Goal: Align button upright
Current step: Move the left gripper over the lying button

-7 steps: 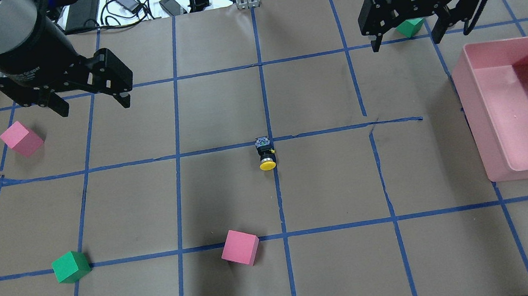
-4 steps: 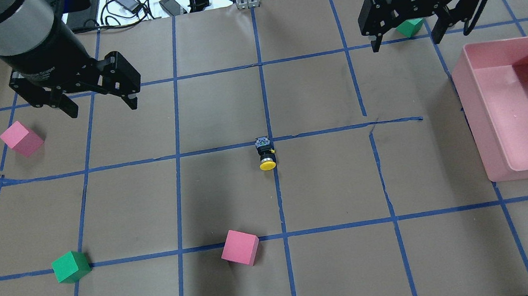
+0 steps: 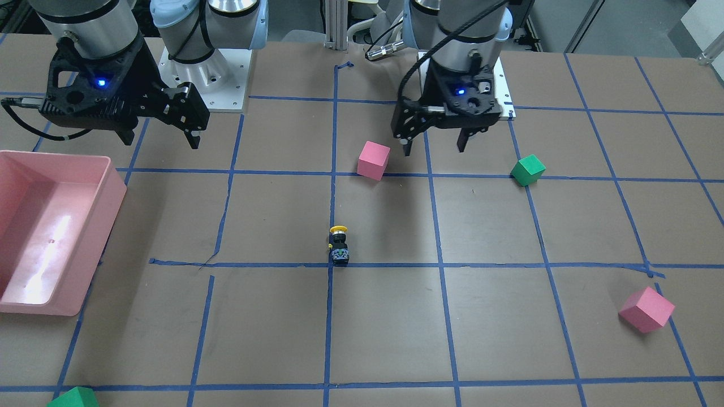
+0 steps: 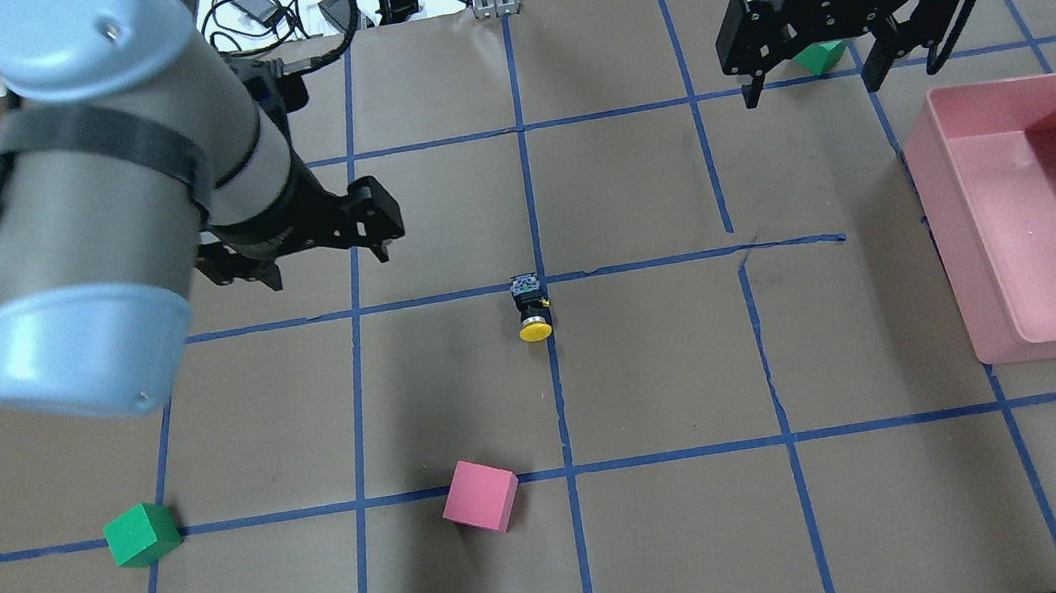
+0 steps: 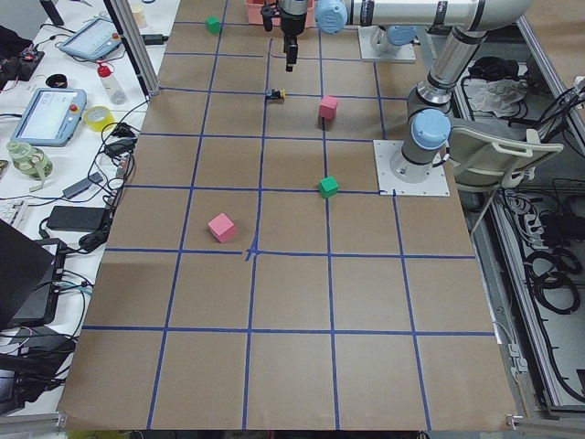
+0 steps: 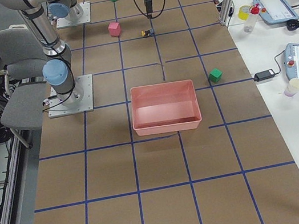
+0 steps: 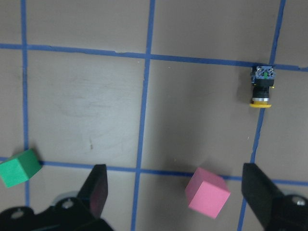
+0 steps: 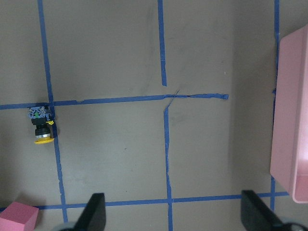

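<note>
Left tool (image 4: 326, 266) and right tool (image 4: 810, 89) both spread, empty; left should straddle the side-lying yellow-capped black push-button (image 4: 531, 308) across its body.

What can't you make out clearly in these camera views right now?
- Overhead view: the left arm hides one pink cube; the right gripper covers most of the far green cube.
- Front view: the bottom edge cuts off that same green cube.
- Side views: the button is too small to judge its pose.
</note>
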Robot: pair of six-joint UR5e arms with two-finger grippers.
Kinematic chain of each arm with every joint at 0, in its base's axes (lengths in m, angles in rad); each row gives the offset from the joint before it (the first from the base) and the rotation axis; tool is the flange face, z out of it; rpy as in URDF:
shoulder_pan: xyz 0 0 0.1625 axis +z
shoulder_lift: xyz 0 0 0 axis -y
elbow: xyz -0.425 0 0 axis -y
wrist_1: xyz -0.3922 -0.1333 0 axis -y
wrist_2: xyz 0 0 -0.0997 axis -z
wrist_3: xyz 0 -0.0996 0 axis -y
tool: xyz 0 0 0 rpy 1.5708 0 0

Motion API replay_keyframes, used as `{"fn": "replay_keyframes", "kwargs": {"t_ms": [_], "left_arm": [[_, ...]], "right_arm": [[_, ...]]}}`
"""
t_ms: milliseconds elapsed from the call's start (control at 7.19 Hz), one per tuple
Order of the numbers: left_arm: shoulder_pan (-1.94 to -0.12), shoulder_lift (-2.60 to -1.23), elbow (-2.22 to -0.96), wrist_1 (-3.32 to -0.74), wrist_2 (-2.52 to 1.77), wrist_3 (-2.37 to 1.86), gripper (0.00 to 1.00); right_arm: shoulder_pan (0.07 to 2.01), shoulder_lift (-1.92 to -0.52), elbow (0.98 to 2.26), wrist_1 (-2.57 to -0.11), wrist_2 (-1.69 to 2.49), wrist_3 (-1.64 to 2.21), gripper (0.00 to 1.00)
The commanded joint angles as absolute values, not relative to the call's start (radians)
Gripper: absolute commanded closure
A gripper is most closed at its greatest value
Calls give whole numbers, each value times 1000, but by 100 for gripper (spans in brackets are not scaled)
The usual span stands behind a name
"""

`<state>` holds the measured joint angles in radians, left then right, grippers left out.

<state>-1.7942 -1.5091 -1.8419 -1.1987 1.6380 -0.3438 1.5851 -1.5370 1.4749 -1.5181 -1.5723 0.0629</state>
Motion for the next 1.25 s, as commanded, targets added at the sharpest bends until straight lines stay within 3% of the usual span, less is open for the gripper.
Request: {"fn": "replay_keyframes", "kwargs": {"t_ms": [0, 139, 417, 1112], "left_arm": [[-1967, -1548, -2082, -748, 1788, -513, 0], [-2009, -1593, -2165, -510, 1830, -564, 0], [-2078, -1696, -2206, -262, 1839, -563, 2], [-2095, -1983, -2227, 55, 1845, -417, 5]], "right_arm": [[1585, -1537, 1477, -1519, -1572, 63, 0], [1585, -1537, 1477, -1519, -1572, 63, 0], [1585, -1537, 1477, -1517, -1572, 63, 0], [1585, -1536, 1480, -1519, -1572, 63, 0]]}}
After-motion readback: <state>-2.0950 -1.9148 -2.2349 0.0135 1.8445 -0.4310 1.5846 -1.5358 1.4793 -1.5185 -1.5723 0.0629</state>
